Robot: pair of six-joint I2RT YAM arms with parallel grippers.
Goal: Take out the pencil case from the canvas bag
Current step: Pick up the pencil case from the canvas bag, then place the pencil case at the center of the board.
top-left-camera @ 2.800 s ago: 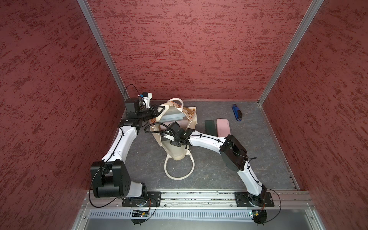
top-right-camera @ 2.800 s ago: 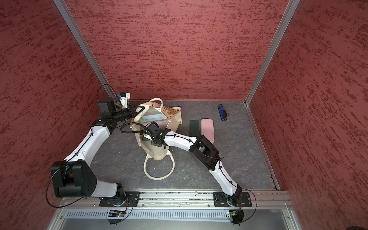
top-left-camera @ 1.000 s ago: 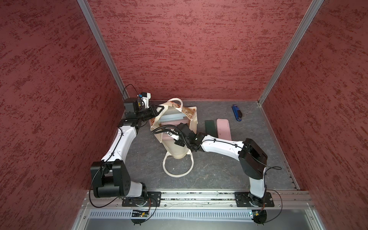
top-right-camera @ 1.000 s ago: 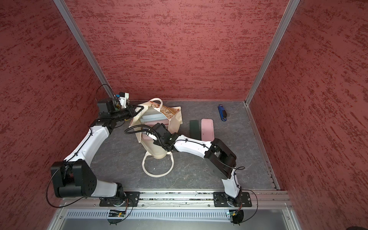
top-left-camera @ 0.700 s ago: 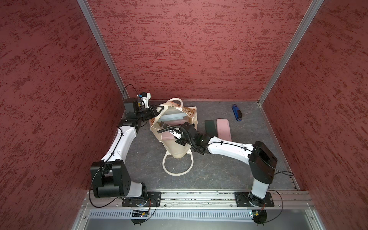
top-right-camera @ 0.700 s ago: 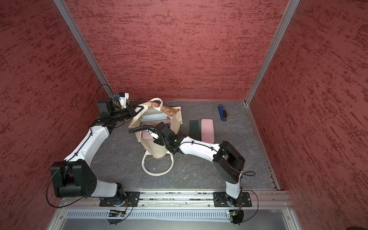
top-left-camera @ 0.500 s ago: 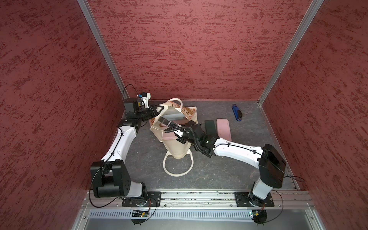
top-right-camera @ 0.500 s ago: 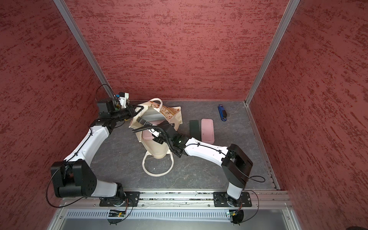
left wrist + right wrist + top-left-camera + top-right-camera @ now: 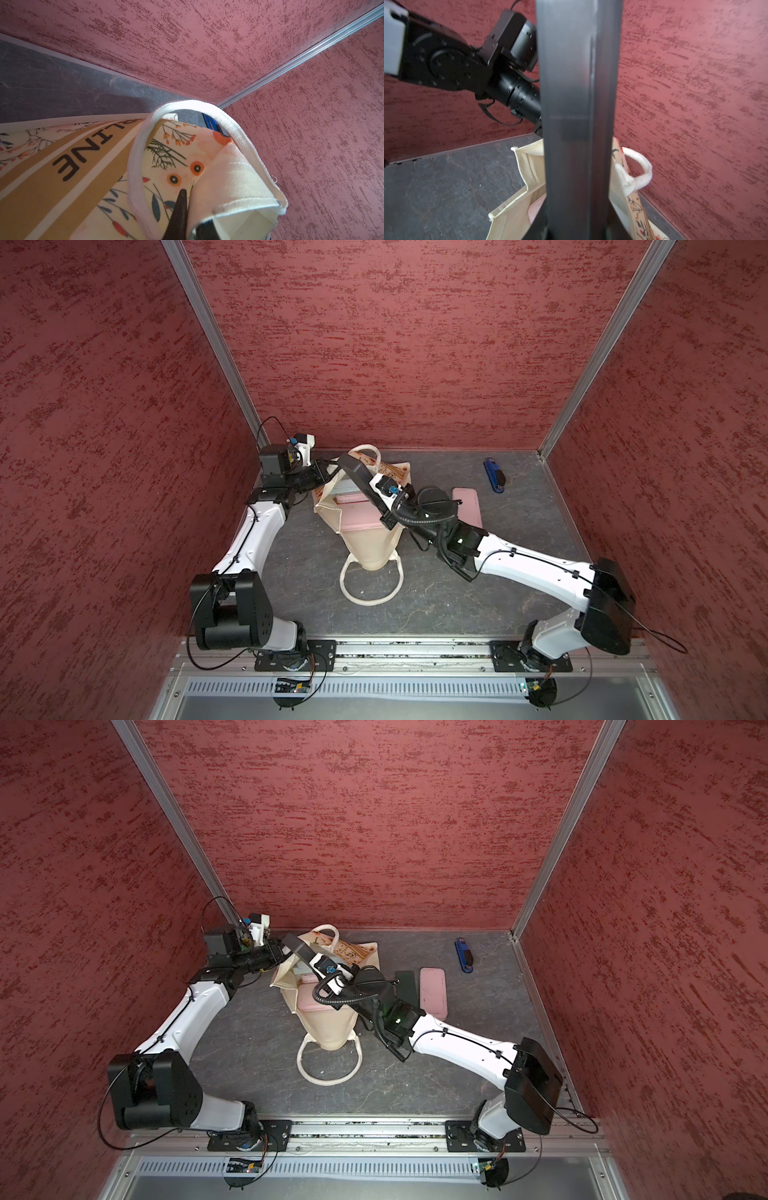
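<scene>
The cream canvas bag (image 9: 370,543) (image 9: 328,1027) stands open on the grey floor, its floral face (image 9: 83,166) toward the back wall. My left gripper (image 9: 328,472) (image 9: 188,193) is shut on the bag's rim at the back left. One dark finger (image 9: 178,212) presses on the folded cloth. My right gripper (image 9: 388,518) (image 9: 577,228) is shut on the lower end of a long dark grey pencil case (image 9: 359,477) (image 9: 305,955) (image 9: 575,104). The case slants up over the bag's mouth. A pink flat item (image 9: 359,518) lies inside the bag.
A pink case (image 9: 467,506) (image 9: 433,992) and a dark flat case (image 9: 405,986) lie on the floor right of the bag. A blue stapler (image 9: 493,475) lies near the back right corner. One white handle loop (image 9: 372,585) rests on the floor in front. Red walls close three sides.
My right gripper has risen out of the bag's mouth with the dark pencil case, and the right elbow has swung out to the right. The left gripper has kept its hold on the rim.
</scene>
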